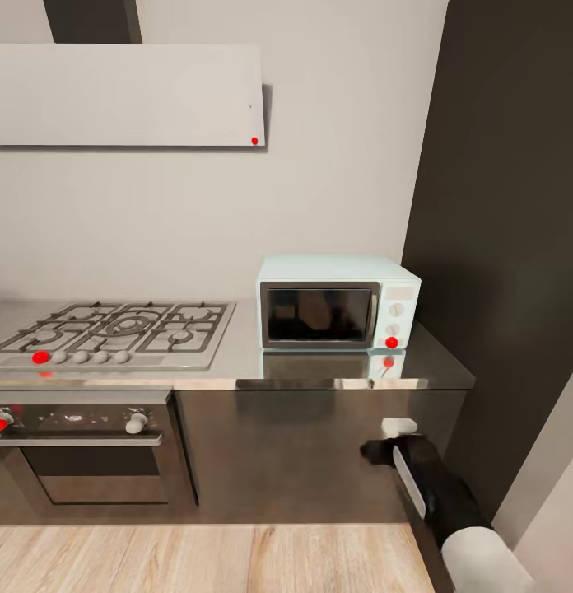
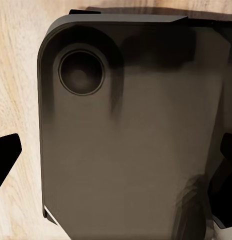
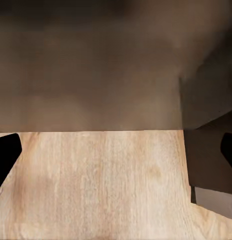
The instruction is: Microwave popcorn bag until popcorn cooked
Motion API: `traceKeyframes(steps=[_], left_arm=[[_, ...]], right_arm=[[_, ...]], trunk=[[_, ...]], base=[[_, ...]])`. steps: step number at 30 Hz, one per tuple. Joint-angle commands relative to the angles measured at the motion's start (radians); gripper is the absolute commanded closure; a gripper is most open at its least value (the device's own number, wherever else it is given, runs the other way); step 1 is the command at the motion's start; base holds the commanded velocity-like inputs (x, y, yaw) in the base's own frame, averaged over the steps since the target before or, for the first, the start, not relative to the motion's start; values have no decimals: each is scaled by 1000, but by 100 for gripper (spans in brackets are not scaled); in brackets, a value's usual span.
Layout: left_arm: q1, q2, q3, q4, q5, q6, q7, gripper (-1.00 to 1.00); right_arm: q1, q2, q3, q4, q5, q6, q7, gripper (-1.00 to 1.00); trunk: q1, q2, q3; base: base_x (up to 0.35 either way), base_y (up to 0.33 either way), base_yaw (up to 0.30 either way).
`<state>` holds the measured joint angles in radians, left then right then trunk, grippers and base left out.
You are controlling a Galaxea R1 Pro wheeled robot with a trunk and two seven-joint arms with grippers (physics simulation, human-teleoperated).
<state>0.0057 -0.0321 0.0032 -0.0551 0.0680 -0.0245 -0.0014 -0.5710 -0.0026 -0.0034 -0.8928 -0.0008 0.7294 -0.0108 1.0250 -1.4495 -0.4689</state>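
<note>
The pale mint-blue microwave (image 1: 337, 301) stands at the right end of the grey steel countertop (image 1: 241, 356), its dark glass door closed and a red light on its knob panel. Something dim and brownish shows behind the glass; I cannot tell what it is. The popcorn bag and the popcorn are out of view. My right gripper (image 1: 374, 451) hangs low in front of the dark cabinet under the microwave. Its fingertips stand wide apart in the right wrist view, so my right gripper (image 3: 116, 155) is open and empty. My left gripper (image 2: 116, 160) is open too, over a dark rounded body.
A gas hob (image 1: 114, 329) with black grates takes the counter's left part, above a steel oven (image 1: 81, 453) with a bar handle. A range hood (image 1: 126, 95) hangs overhead. A tall dark panel (image 1: 500, 247) walls the right side. Pale wood floor (image 1: 204, 560) lies below.
</note>
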Motion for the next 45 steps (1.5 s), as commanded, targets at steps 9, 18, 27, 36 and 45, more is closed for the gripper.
traceKeyframes(steps=[9, 18, 27, 36, 45], left_arm=[[0, 0, 0, -2, 7, -1, 0, -100], [0, 0, 0, -1, 7, -1, 0, -100], [0, 0, 0, -2, 7, -2, 0, -100], [0, 0, -2, -2, 7, -2, 0, -100], [0, 0, -2, -2, 7, -2, 0, -100]], right_arm=[[-129, -11, -19, -258, 8, 286, -61, -100], [-278, 1, -23, -381, 10, 318, -148, -100], [-280, 50, -33, -240, -5, -69, -202, -100], [-267, 73, -23, 94, 1, -456, -138, -100], [-268, 63, -24, 106, 6, -464, -73, -100]], trunk=[[0, 0, -1], [0, 0, -1], [0, 0, -1], [0, 0, -1], [0, 0, -1]], base=[[0, 0, 0], [0, 0, 0], [0, 0, 0], [0, 0, 0], [0, 0, 0]])
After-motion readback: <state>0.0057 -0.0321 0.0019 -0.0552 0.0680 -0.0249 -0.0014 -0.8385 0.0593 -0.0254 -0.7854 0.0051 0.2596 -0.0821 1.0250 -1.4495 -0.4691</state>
